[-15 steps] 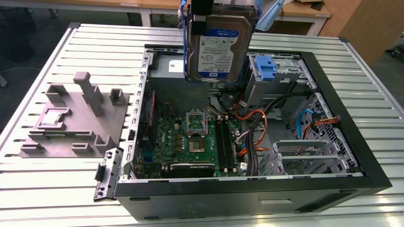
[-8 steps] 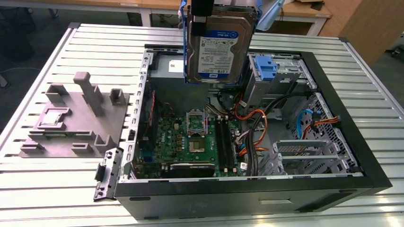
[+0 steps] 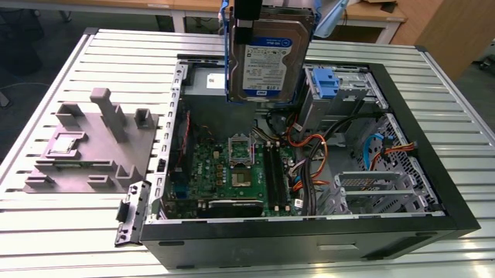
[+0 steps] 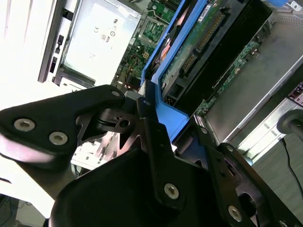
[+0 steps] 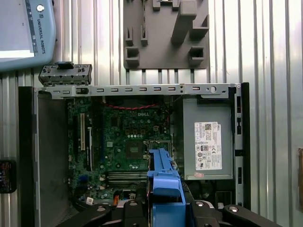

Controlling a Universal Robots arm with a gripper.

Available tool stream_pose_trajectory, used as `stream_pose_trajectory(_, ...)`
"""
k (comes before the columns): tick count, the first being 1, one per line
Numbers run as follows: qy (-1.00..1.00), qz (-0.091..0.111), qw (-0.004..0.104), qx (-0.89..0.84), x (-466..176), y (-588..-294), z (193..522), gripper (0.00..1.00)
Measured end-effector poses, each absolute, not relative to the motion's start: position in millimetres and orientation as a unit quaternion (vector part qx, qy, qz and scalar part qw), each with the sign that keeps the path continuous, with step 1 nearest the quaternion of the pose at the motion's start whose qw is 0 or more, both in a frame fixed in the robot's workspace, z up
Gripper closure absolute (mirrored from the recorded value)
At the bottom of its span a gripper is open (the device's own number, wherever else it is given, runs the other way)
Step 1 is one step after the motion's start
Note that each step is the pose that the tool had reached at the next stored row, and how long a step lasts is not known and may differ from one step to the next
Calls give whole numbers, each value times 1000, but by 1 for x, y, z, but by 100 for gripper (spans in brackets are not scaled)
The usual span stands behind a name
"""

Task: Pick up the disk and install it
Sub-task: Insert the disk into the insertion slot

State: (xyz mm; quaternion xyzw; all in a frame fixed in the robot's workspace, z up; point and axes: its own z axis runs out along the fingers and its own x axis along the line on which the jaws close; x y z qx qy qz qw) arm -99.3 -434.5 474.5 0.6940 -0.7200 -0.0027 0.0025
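Disk (image 3: 270, 55) hangs upright above the open case (image 3: 294, 237), clamped tight by the gripper (image 4: 168, 118).

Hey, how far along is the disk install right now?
Pickup looks done: the gripper is shut on the disk by its blue bracket, holding it upright above the open computer case. Installing is left: the disk is not seated in the case yet.

One disk (image 3: 269, 55). One open case (image 3: 309, 243) on one desk (image 3: 62, 231). In the case: one motherboard (image 3: 224, 174), one power supply (image 5: 208, 142), one bare blue bracket (image 3: 328, 84), one grey drive cage (image 3: 379, 188). Beside the case: one grey fixture block (image 3: 93, 145), one detached black panel (image 3: 131, 211). One pendant (image 5: 23, 33). The orange cables (image 3: 313, 156) are too tangled to count.
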Motion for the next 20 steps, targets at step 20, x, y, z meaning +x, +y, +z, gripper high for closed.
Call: stream_pose_trajectory(20,-720,-2,3,694,-74,-441,474,64)
